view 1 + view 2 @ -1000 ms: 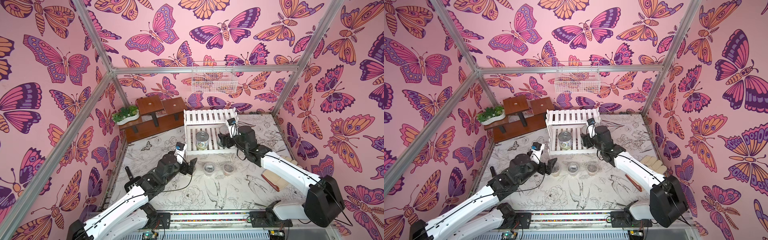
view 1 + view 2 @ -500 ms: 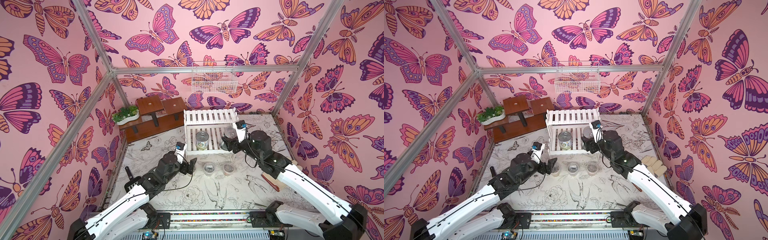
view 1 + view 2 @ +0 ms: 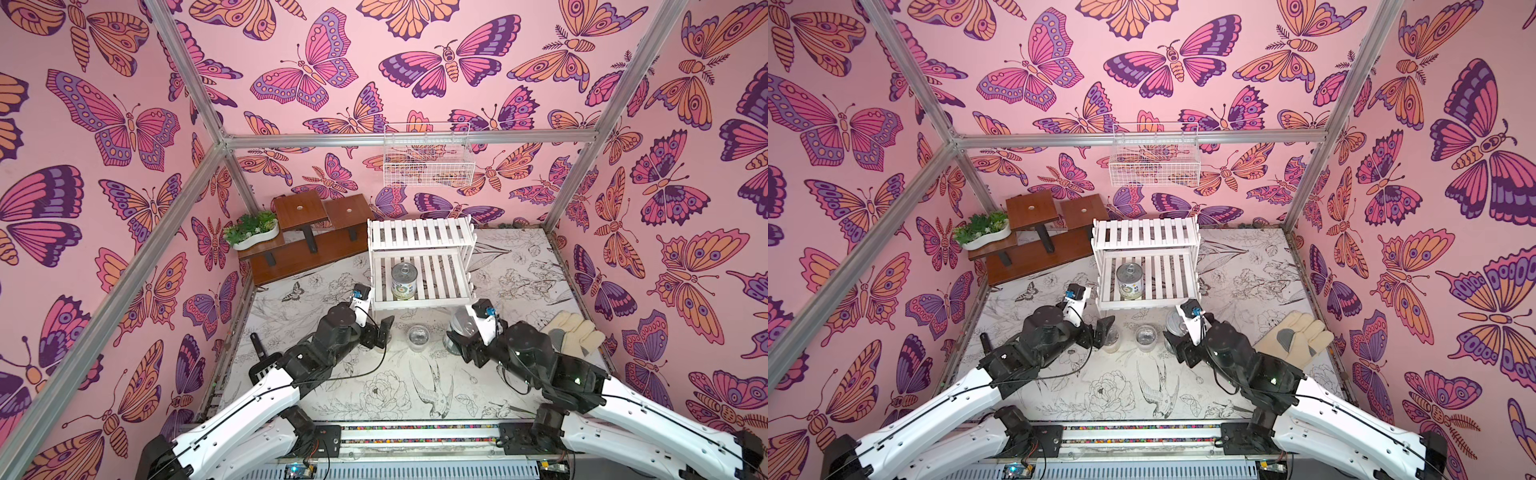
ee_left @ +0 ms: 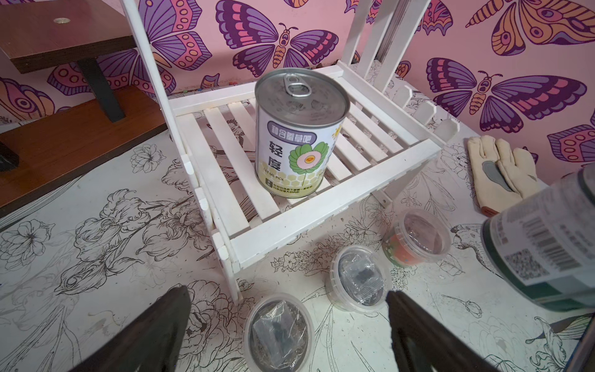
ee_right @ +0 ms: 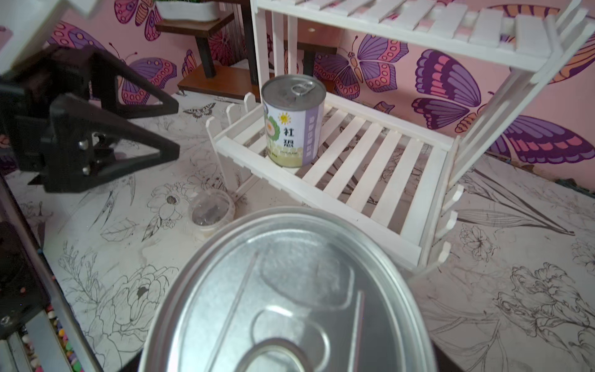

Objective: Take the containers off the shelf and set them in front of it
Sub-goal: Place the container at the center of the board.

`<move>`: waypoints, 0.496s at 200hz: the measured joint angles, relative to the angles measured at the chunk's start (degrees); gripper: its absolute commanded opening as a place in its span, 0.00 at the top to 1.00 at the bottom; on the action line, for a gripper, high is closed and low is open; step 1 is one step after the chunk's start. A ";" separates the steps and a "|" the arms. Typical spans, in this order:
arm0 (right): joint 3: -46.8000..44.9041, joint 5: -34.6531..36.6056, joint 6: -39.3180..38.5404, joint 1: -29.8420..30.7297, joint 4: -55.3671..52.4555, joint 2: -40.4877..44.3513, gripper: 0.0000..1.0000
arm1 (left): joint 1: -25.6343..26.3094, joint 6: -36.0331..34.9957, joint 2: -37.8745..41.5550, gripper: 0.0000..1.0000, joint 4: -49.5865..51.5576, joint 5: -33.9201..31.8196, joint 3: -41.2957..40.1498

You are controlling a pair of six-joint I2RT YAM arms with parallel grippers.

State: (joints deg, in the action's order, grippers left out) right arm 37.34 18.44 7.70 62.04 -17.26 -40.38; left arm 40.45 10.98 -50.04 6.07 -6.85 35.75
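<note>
Three clear lidded cups (image 4: 357, 278) are sitting on the table (image 3: 374, 399) at the white slatted shelf's (image 3: 419, 239) six o'clock, while my right gripper (image 3: 457, 347) is clamping a green-labelled pull-tab can (image 4: 547, 238), tilted, near five o'clock. My left gripper (image 4: 286, 294) is hanging wide open and empty by the seven-o'clock cup (image 4: 278, 331). A flower-labelled can (image 3: 404, 280) is waiting on the lower tier (image 3: 440, 278). Danger ahead, I judge: the slanted can is hovering just beside the red-orange cup (image 4: 417, 238), and lowering it crooked could be knocking that cup aside or toppling the can.

shiny metal can (image 4: 296, 145); matt painted wooden shelf (image 4: 322, 222); clear glossy plastic cups (image 4: 357, 277).
</note>
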 measured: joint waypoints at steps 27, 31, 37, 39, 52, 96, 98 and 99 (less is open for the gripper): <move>-4.96 4.85 2.45 3.87 0.46 1.14 0.37 | -0.31 -0.02 -0.42 0.00 0.02 0.04 0.02; -5.62 5.40 2.71 4.35 0.63 1.22 0.37 | -0.33 -0.02 -0.44 0.00 0.02 0.04 0.04; -6.67 6.29 3.17 5.05 1.07 1.38 0.37 | -0.37 -0.02 -0.44 0.00 0.02 0.04 0.09; -6.91 6.56 3.26 5.22 1.25 1.40 0.37 | -0.37 -0.02 -0.44 0.00 0.02 0.04 0.09; -8.81 8.31 4.22 6.62 2.05 1.64 0.37 | -0.42 -0.04 -0.44 0.00 0.02 0.07 0.28; -14.67 13.44 7.41 10.84 6.03 2.58 0.37 | -0.74 -0.04 -0.44 0.00 0.02 0.50 0.79; -14.91 13.60 7.56 10.95 6.21 2.64 0.38 | -0.74 -0.04 -0.44 0.00 0.02 0.50 0.79; -15.13 13.77 7.54 11.06 6.40 2.69 0.38 | -0.74 -0.04 -0.44 0.00 0.02 0.52 0.79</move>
State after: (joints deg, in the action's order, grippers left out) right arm 22.22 32.21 15.25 73.10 -10.85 -37.69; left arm 39.70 10.94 -50.48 6.09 -6.33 36.53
